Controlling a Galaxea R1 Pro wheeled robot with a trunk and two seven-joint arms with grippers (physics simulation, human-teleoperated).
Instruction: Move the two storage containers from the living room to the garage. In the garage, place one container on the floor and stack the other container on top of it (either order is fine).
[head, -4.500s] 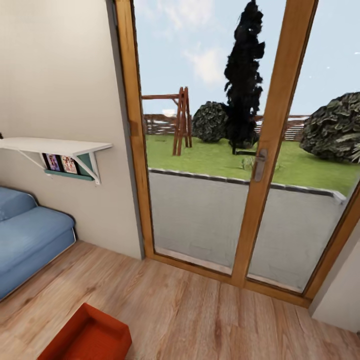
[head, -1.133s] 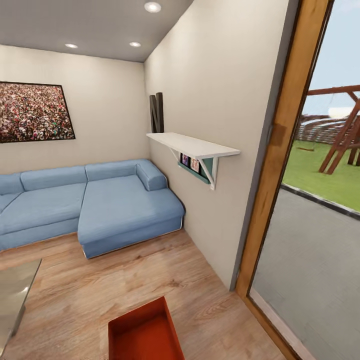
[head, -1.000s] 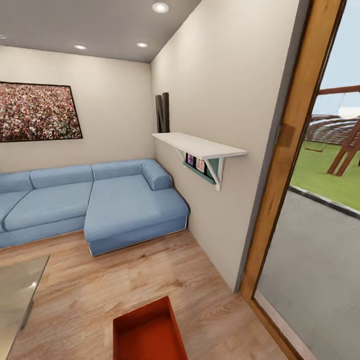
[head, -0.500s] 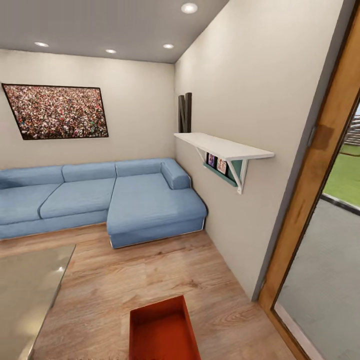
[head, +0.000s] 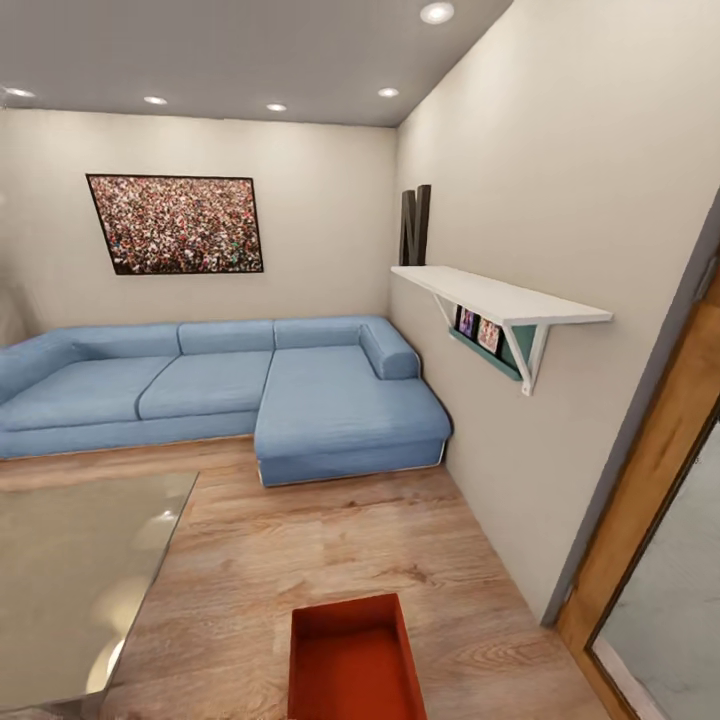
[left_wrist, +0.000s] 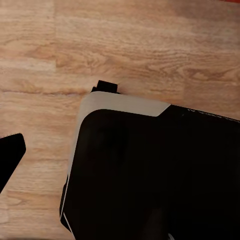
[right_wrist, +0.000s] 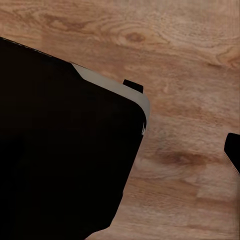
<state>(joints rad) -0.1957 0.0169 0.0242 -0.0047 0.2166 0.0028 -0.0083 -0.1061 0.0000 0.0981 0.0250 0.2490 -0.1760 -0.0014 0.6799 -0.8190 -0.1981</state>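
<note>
Head view: one storage container (head: 352, 660) lies on the light wood-plank floor (head: 330, 545) of the living room, low and close in front of the robot and slightly to its left of centre. Its long axis runs away from the robot, toward the blue corner sofa (head: 250, 395), so a short end faces the base. Neither arm appears here, so I cannot say which is nearer; lying almost centred, the box looks about equally reachable from either side, and probably wants both. It is red-orange, rectangular, open-topped and empty, with low straight walls and a flat bottom; its near end is cut off by the frame's lower edge. A glass table (head: 75, 580) stands to its left, well apart. A white wall shelf (head: 500, 297) and the orange-wood door frame (head: 650, 520) are to the right. The second container and the garage are not to be seen from here.

Left wrist view: planks pass under a large black body with a pale edge (left_wrist: 150, 165), apparently part of the robot. A dark tip (left_wrist: 10, 157) pokes in at one side, perhaps a finger; I cannot tell how far the left gripper is open or whether it holds anything.

Right wrist view: much the same, a black mass (right_wrist: 60, 150) over wood, a dark sliver (right_wrist: 234, 152) at the edge. The right gripper's opening cannot be judged either.
</note>
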